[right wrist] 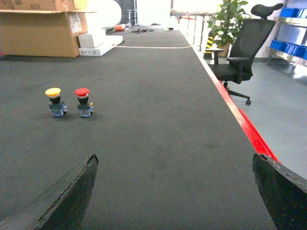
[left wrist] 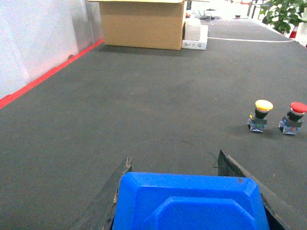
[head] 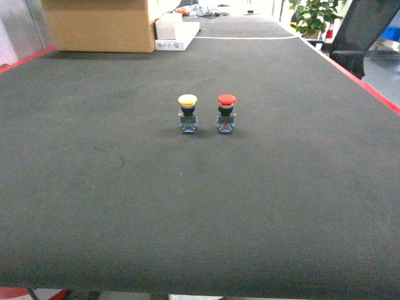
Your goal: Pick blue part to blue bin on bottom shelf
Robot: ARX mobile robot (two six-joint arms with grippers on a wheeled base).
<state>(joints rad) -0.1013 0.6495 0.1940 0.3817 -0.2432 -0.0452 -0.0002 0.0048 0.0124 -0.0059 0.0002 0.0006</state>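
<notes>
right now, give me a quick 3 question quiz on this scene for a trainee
1. True or false: the left gripper is shut on the blue part.
2. Multiple choice: in the head view, which cap colour does the push button on the left have? A. green B. yellow C. white
3. Fill in: the right gripper is ____ and holds nothing.

Key
1. True. The left wrist view shows the blue part between both fingers.
2. B. The yellow push button stands left of the red push button, apart, both upright on the dark mat.
3. Open. Its fingers stand wide apart.
</notes>
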